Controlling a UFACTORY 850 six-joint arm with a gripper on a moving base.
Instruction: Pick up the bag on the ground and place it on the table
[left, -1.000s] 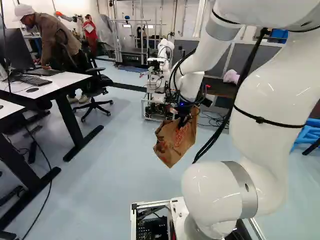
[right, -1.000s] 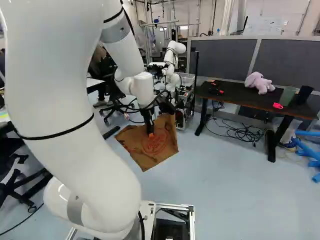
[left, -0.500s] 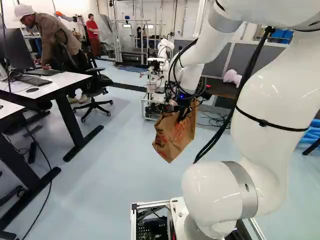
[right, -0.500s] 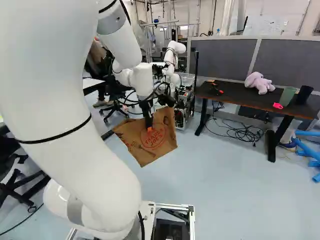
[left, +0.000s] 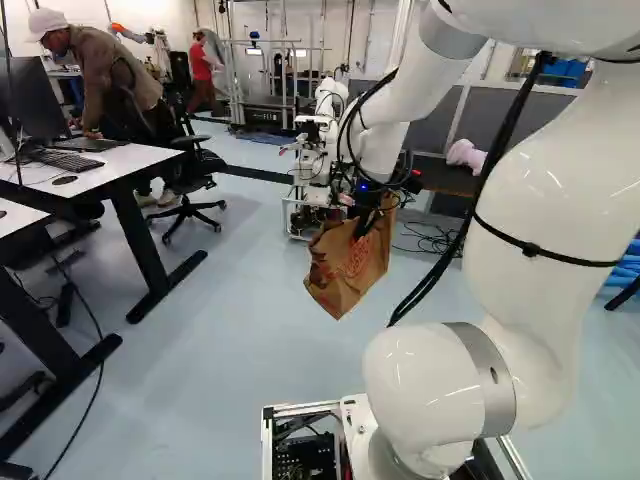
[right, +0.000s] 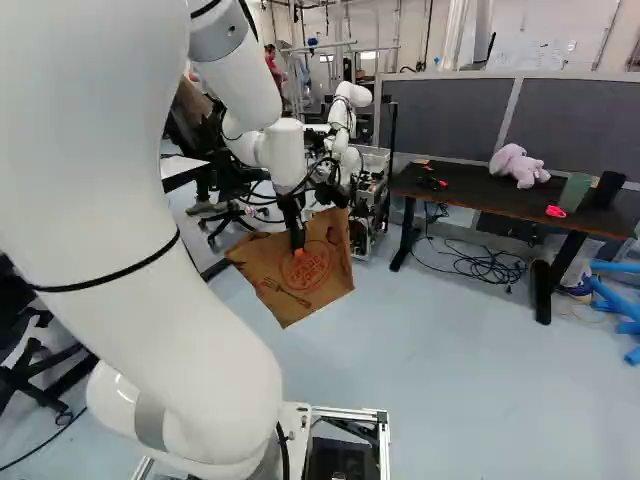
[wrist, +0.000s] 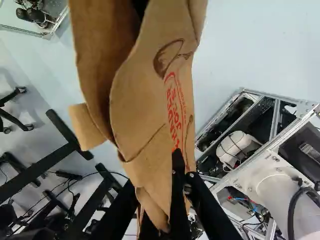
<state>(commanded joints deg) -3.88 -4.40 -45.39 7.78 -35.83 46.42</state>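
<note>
The gripper (right: 298, 240) hangs ahead of the base in the right base view, with the brown paper bag (right: 300, 285) pinched in it and held in the air, tilted. In the wrist view the gripper (wrist: 177, 192) is shut on the bag (wrist: 145, 95), which stretches out ahead of the fingers and hides part of them. The dark-topped table (right: 470, 200) stands beyond and to the right of the bag in the right base view, apart from it.
On that table are a pink plush toy (right: 519, 165), a green cup (right: 575, 191), a dark cup (right: 608, 188) and a pink item (right: 556, 211). Another robot (right: 345, 120) stands behind the bag. White desks (left: 100, 165) and an office chair (left: 195, 175) are at the left.
The arm has shifted slightly against its lowest joint, and the held bag has risen a little with it. The base has not moved.
</note>
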